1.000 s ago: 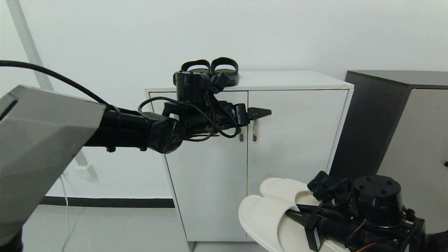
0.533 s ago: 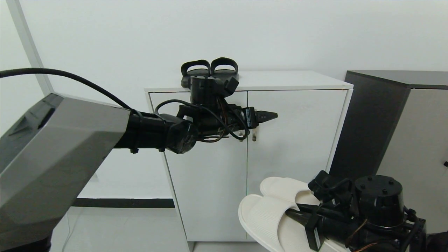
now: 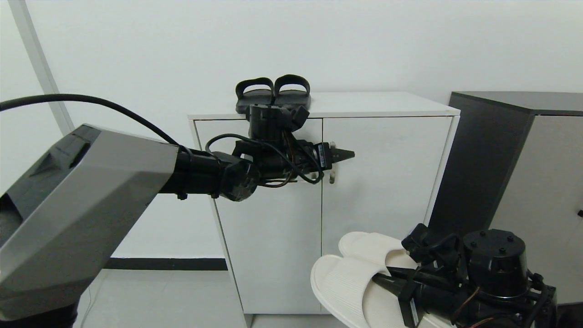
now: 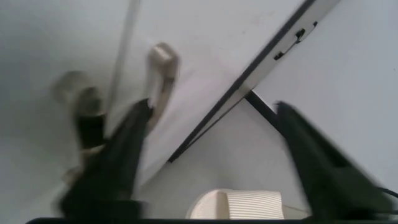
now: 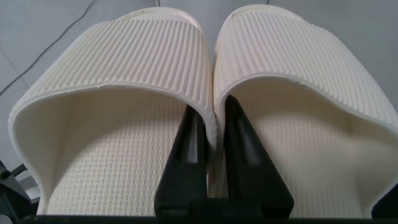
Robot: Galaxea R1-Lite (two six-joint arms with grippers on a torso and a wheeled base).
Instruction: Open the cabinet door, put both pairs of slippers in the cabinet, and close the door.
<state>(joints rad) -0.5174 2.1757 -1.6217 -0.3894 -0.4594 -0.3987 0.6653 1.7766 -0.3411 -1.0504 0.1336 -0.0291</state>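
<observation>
None of the steps is done: cabinet (image 3: 387, 182) doors are shut, left gripper (image 3: 346, 154) jaws open beside a handle (image 3: 332, 175). Right gripper (image 5: 214, 113) jaws pinch the white slippers (image 5: 124, 68); black slippers (image 3: 273, 93) lie on top.

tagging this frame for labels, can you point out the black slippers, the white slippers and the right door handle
black slippers (image 3: 273, 96), head view, middle of the soles
white slippers (image 5: 134, 68), right wrist view, ribbed upper of one slipper
right door handle (image 3: 332, 175), head view, its lower end
</observation>
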